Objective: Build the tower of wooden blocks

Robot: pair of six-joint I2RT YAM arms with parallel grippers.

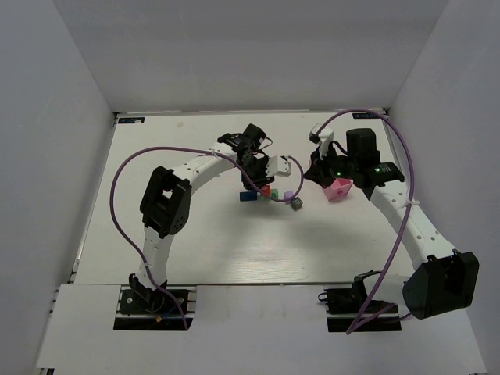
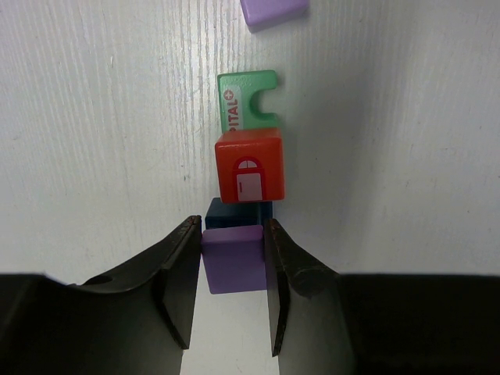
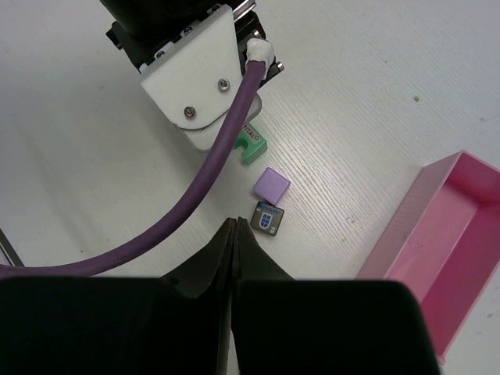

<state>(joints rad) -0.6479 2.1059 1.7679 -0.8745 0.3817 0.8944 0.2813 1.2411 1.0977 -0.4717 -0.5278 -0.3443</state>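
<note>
Grip first: found the left claw [image 2: 231, 228] clamped on a purple block [image 2: 233, 262], with a finger flat against each side face. Judged the step as setting that piece onto the dark blue block [image 2: 238, 211] just past the fingertips and partly hidden beneath it. Could not tell whether it already rested there or hung above.

Called for a straight drop with edges squared to the blue one, then a slow, even release without dragging the piece sideways. Called also for care around the red block [image 2: 250, 166] close against the blue one's far side, to avoid shoving the row.

Saw no wood block tower [image 1: 269, 194] risen yet, only a loose row on the worktop [image 2: 94, 117] running away from the left claw's tips. Counted blue, red and a green notched block [image 2: 248, 101], then a second purple block [image 2: 273, 9] farther out. Spotted a dark grey block [image 3: 269, 218] just ahead of the right claw [image 3: 233, 225].

Found the right claw pressed shut on nothing, with a pink tray [image 3: 445, 234] off to its right.

Worktop: white-painted board, fine grain lines, flat and matte, probably grippy enough to hold small blocks still. Room: plain white walls [image 1: 62, 94] on three sides, with a purple cable [image 1: 117, 195] looping off each arm.
</note>
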